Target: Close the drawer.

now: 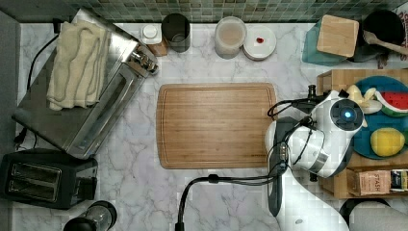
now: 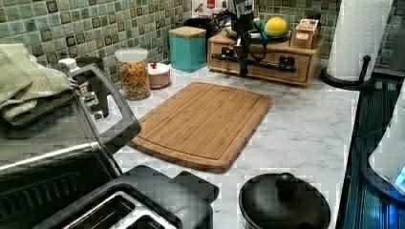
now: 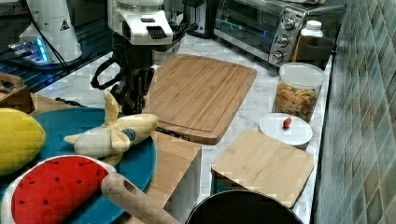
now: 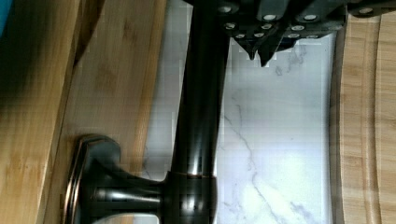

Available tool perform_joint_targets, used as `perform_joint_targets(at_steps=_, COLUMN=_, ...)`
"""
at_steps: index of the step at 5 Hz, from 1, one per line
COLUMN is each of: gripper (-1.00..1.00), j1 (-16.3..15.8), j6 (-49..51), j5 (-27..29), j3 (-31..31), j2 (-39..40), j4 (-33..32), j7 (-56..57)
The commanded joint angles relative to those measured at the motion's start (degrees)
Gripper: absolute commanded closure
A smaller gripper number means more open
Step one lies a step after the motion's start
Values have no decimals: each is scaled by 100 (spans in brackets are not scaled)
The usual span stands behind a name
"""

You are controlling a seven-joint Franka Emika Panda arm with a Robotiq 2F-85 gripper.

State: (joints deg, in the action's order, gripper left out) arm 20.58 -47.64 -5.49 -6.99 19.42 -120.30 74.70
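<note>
Drawer (image 2: 267,59) on marble counter (image 2: 305,129); tool (image 4: 261,56) beside black handle (image 4: 198,116).

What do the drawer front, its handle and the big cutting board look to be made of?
The drawer front looks like light wood, maybe bamboo, with visible grain and a matte finish. Its handle looks like dark metal, near black with a bronze tint at the mount's edges; bright highlights suggest a glossy coat. The cutting board also looks like bamboo or wood: fine parallel strips and a groove near its rim.

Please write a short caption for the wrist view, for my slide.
Gripper beside the drawer's black bar handle, above the marble counter.
</note>
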Motion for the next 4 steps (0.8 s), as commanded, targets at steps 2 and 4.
perform_joint_targets(at_steps=2, gripper=100, j1=585, j6=-248, j5=-153, j3=-552, j2=-142, j4=1155, j7=337)
perform_joint_targets(at_steps=4, gripper=100, j1=583, j6=-246, j5=-152, j3=-554, j2=-141, j4=1155, j7=336)
